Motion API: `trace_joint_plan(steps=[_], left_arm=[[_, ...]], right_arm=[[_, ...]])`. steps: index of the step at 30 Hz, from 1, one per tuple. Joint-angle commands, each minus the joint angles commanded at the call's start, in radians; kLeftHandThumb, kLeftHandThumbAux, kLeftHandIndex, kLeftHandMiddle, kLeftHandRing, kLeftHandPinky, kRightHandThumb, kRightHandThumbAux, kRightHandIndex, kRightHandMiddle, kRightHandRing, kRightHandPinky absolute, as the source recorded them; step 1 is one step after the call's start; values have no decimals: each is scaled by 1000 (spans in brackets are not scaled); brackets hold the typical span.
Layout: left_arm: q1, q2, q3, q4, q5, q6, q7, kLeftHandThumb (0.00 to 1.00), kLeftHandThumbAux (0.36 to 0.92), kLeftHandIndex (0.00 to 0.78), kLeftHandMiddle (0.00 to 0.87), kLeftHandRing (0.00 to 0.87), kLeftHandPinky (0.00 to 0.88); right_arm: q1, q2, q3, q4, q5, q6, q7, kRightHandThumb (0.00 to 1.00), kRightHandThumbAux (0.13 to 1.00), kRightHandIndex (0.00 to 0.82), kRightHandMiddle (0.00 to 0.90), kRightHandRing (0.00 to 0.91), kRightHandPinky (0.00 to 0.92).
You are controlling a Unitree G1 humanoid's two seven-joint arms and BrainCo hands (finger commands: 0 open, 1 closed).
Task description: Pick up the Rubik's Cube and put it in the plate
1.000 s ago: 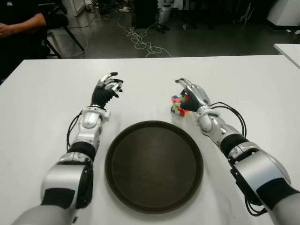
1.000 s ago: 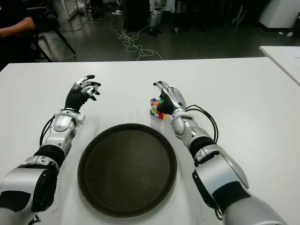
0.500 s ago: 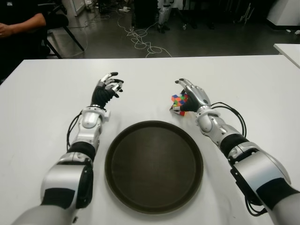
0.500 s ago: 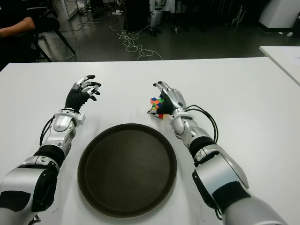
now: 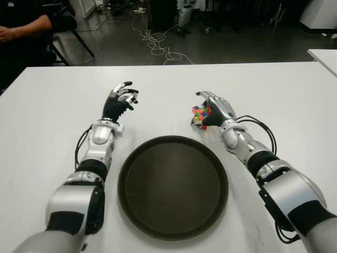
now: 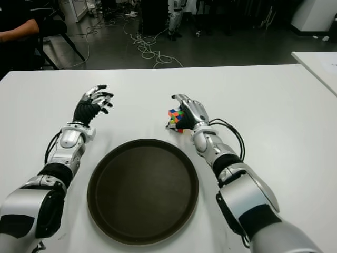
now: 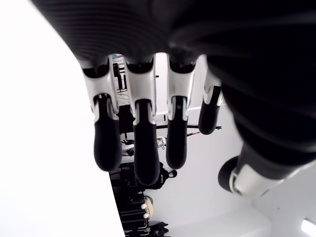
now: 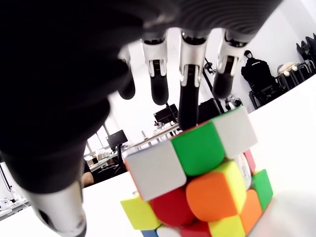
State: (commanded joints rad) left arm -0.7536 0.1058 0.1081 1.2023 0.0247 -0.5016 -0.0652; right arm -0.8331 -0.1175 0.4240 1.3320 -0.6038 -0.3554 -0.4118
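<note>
The Rubik's Cube point(image 5: 199, 114) is tilted just beyond the far right rim of the round dark brown plate point(image 5: 172, 190), on the white table point(image 5: 47, 121). My right hand point(image 5: 210, 109) wraps it from the right, fingers arched over the top and thumb under the near side. In the right wrist view the cube point(image 8: 197, 182) fills the space under the fingers point(image 8: 190, 94), its green, white and orange tiles facing the camera. My left hand point(image 5: 121, 99) hovers off the plate's far left, fingers loosely spread with nothing in them.
A person's arm point(image 5: 23, 26) and a chair show at the far left beyond the table. Cables point(image 5: 158, 45) lie on the floor behind. Another white table's corner point(image 5: 324, 55) is at the right.
The right hand's fingers have closed only slightly around the cube, which was already tipped against the hand. The left hand has barely moved.
</note>
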Motion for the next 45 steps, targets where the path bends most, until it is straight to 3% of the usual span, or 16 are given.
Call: trace_joint_plan(steps=[28,34,45], left_arm=[[-5,-4,9,7,-11,-15,-12,286,642,215,374,479,549],[-6,-5,14,7,-17,-11,-20,289,642,209,368,476,552],[-9,-9,23,10,-19,-4,-13,314,665,222,381,473,562]], right_arm=[[-3,2,-9,4,12,13,3,0,799,196,197,209,220],[-13,-6,-19,-7,24,-19,0,0,771,163,175,185,186],[-17,-32,-13,-17,15,-108,-63,0,765,157,173,195,210]])
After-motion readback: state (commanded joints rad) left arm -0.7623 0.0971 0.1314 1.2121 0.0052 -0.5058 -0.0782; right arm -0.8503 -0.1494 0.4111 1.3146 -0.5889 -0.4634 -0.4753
